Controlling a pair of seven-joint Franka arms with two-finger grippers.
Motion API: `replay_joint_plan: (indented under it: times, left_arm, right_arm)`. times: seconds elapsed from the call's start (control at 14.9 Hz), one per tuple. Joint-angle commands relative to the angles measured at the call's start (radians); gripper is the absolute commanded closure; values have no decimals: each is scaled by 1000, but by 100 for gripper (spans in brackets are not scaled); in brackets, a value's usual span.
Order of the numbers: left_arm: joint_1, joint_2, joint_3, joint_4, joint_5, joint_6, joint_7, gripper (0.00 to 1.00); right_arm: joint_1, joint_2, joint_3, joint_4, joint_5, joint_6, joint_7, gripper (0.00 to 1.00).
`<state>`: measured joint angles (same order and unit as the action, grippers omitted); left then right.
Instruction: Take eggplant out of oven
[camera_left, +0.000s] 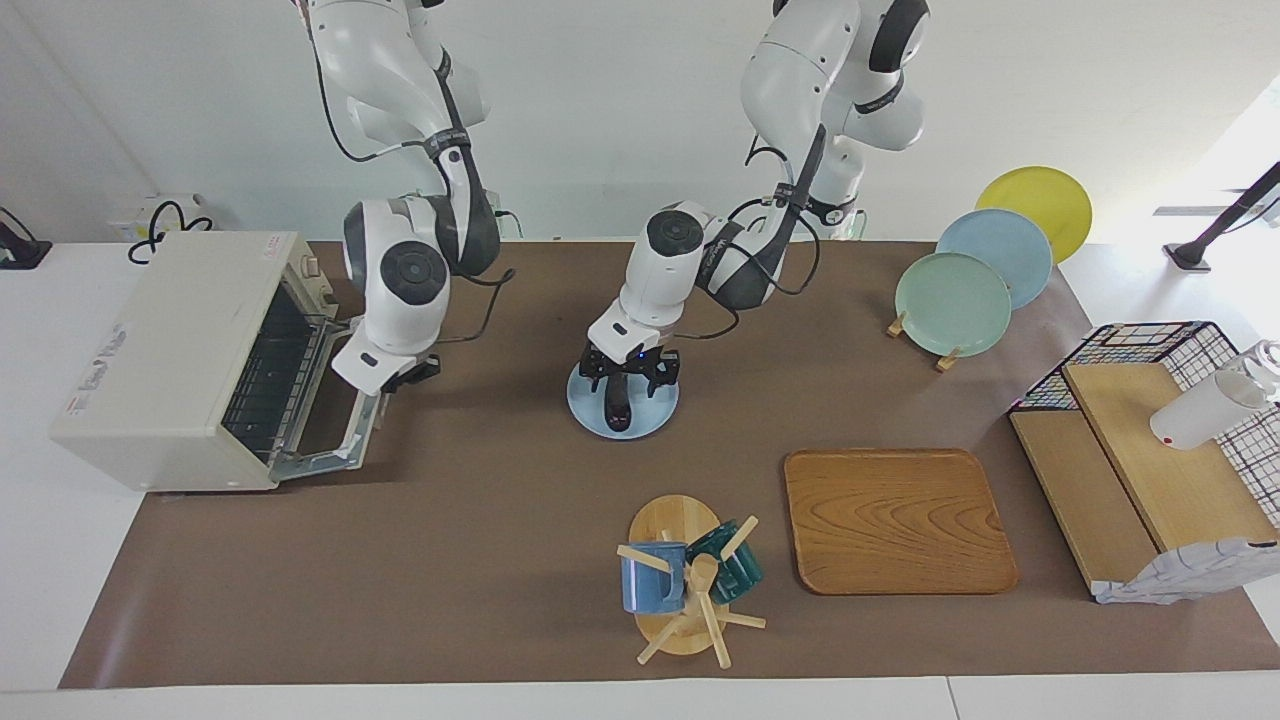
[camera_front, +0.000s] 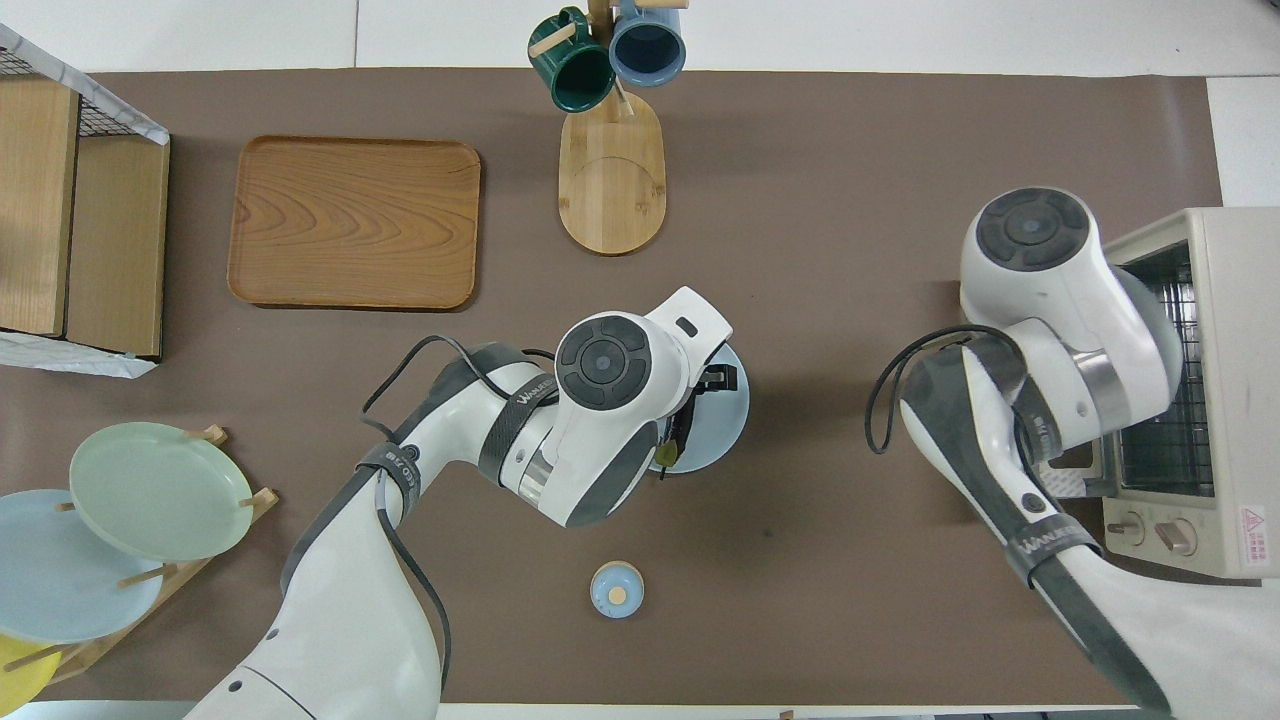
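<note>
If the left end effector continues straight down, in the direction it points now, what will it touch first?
Probably the eggplant, which lies on the pale blue plate directly under the left end effector. It may already be touching it; the depth is unclear.

A brown-covered bench before me carries a wooden tray, with a mug tree beside it holding a blue mug and a dark green mug. A pale blue plate sits mid-bench. Toward my left arm's end, a rack props up a green plate, a blue plate and a yellow plate; a wire basket with wooden boards stands there too. A small round blue lid lies close to my base
</note>
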<state>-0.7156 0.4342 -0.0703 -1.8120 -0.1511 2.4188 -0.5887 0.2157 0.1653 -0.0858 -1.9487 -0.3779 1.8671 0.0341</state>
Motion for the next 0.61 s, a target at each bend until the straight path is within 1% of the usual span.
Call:
replay_joint_plan:
  times: [0.0,0.07,0.2,0.4,0.47,0.54]
  left_arm:
    - [-18,9,18,3,-2,25,3,0]
    - [-16,9,18,0,-2,26,13,5]
    - [-13,9,17,-4,-2,26,26,10]
    - [-15,9,17,-13,-2,39,29,10]
    - [-16,9,17,-19,-2,48,29,10]
    - [-18,9,18,-27,-2,54,27,10]
  right_arm:
    - [-100,-61,-5,34,-44,-32,-141,95]
    - [-122,-73,-5,34,-38,-48,-170,95]
    - [-159,-98,-5,36,3,-51,-221,95]
    - [-170,-170,-5,45,57,-109,-258,94]
    - [-167,-196,-5,56,79,-138,-258,91]
    - [-162,-210,-3,86,108,-178,-258,86]
